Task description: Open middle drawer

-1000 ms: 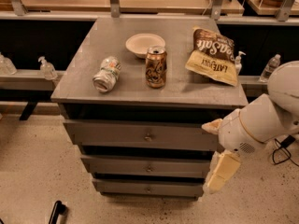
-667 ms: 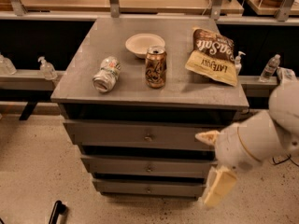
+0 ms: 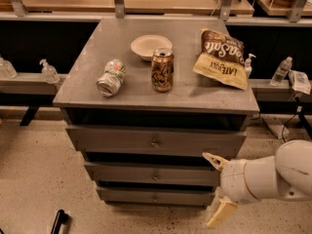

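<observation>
The white arm reaches in from the lower right; its gripper [image 3: 208, 189] points left, fingers spread wide.

A robot lab: metal racks [image 3: 118, 1], pump bottles [image 3: 49, 72], a grey drawer cabinet [image 3: 122, 38], the gripper [image 3: 215, 189] low beside it.

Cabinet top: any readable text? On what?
"Sea Salt": chip bag.
"LATE JULY": same bag.
Brown can, tipped can: labels too blurred to read.
Tool, open, by the middle drawer's right end: no text.
</observation>
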Available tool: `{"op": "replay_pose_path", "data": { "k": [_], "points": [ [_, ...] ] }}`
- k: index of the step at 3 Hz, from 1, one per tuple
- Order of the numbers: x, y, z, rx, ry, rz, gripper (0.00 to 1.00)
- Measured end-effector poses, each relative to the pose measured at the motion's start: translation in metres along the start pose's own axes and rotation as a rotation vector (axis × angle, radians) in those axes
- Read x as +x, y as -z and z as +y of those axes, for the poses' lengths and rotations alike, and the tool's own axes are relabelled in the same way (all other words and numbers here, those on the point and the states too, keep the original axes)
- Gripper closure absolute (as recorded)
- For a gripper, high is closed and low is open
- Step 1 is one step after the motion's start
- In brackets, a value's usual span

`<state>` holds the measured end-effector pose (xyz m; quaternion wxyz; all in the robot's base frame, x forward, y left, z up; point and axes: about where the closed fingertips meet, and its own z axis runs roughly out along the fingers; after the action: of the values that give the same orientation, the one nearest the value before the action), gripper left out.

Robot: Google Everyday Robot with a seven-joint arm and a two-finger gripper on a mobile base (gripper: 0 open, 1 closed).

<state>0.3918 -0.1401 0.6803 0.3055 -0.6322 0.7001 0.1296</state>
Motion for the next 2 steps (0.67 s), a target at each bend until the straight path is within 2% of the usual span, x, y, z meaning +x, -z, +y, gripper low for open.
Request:
{"op": "replay_pose_path", "data": {
  "k": [1,2],
  "points": [
    [0.0005,-0.0007,-0.0207,0.079,0.007,0.01,0.0],
    [0.0012,-0.0031,-0.0213,0.081,0.008,0.011,0.0]
  ]
}}
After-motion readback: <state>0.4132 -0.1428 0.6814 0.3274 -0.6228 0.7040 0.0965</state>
